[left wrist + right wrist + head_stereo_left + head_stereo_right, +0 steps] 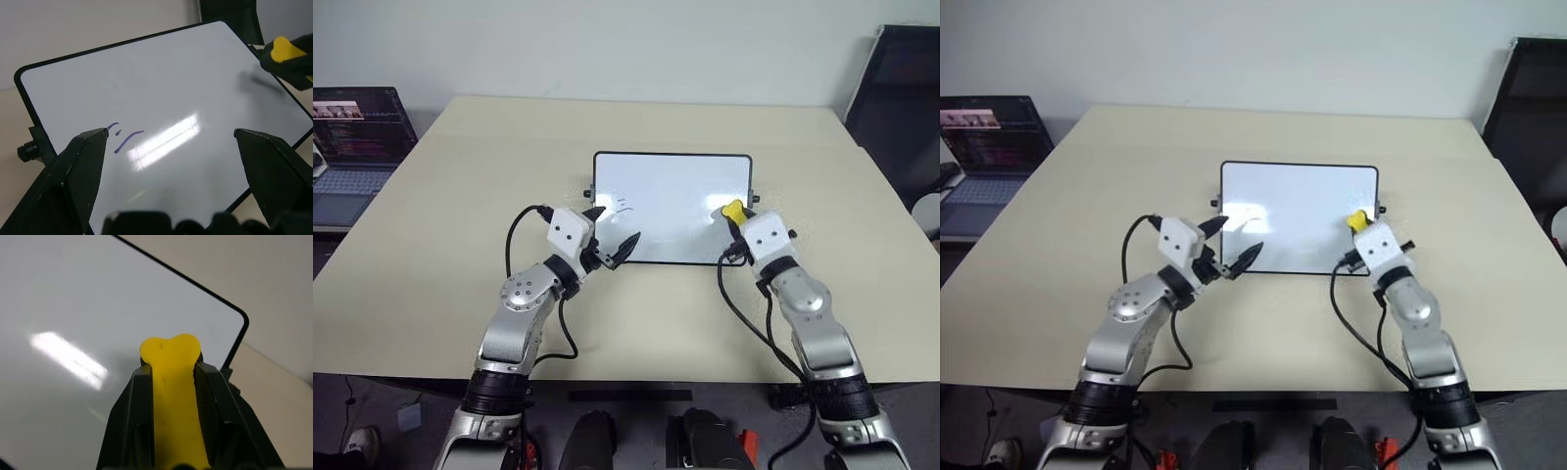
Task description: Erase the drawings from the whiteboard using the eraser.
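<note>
The whiteboard (pixel 672 186) stands propped up in the middle of the table, white with a thin black frame. Faint purple strokes of the drawings (pixel 124 139) remain on its left part, also seen as the drawings (pixel 623 206) from the head. My left gripper (pixel 615 230) is open in front of the board's lower-left corner, close to those strokes, with nothing between its fingers. My right gripper (pixel 736 219) is shut on the yellow eraser (pixel 172 382), which sticks out past its fingertips at the board's right part near the right edge. The eraser (pixel 286 49) is far from the strokes.
An open laptop (pixel 357 147) sits on a lower surface at the far left. A black chair (pixel 901 108) stands by the table's right side. The beige table (pixel 460 255) has bare room all around the board. Black cables hang from both wrists.
</note>
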Controlling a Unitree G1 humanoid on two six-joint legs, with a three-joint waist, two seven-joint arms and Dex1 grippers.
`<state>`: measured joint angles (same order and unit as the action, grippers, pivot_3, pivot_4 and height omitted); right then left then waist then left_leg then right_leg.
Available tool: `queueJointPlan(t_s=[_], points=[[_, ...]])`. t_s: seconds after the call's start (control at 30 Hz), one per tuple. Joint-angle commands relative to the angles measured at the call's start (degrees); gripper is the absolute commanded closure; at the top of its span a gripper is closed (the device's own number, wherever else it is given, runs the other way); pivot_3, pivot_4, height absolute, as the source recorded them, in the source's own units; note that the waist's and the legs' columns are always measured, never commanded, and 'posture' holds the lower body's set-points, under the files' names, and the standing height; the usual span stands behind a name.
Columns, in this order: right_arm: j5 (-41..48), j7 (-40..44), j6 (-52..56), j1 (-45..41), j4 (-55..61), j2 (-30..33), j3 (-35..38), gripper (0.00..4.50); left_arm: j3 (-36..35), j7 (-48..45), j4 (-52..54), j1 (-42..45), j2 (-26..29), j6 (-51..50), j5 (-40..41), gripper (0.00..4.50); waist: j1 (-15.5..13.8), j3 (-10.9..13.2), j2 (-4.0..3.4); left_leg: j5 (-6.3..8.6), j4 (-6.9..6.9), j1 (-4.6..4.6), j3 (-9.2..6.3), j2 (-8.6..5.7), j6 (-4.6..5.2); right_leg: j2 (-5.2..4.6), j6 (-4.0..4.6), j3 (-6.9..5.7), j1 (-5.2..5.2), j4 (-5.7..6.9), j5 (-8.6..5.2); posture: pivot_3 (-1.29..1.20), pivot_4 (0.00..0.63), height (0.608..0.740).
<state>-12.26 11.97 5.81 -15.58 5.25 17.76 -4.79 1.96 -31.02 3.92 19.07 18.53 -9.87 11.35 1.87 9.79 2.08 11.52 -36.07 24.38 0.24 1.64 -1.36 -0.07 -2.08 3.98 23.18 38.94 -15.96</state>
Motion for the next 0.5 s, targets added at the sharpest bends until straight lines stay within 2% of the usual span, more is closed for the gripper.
queueJointPlan(t_s=[0.03,0.5], points=[[-1.1,-1.4,-5.1,0.6,-0.4,-0.4,-1.5,3.63,0.3,-0.8,2.1,1.1,-0.3,0.3,0.8,0.0,0.1,0.0,0.0,0.0,0.0,-0.02,0.01,0.0,0.0,0.02,-0.02,0.03,0.0,0.0,-0.01,0.0,0.15,0.74],[-1.5,-1.4,-6.0,-2.7,-2.4,-1.0,-1.3,3.63,-0.1,-1.5,1.3,1.1,-0.2,0.9,0.5,0.0,0.0,0.0,0.0,-0.01,-0.01,-0.02,-0.02,0.01,0.0,0.03,0.04,0.05,-0.01,0.01,0.02,0.0,0.15,0.74]])
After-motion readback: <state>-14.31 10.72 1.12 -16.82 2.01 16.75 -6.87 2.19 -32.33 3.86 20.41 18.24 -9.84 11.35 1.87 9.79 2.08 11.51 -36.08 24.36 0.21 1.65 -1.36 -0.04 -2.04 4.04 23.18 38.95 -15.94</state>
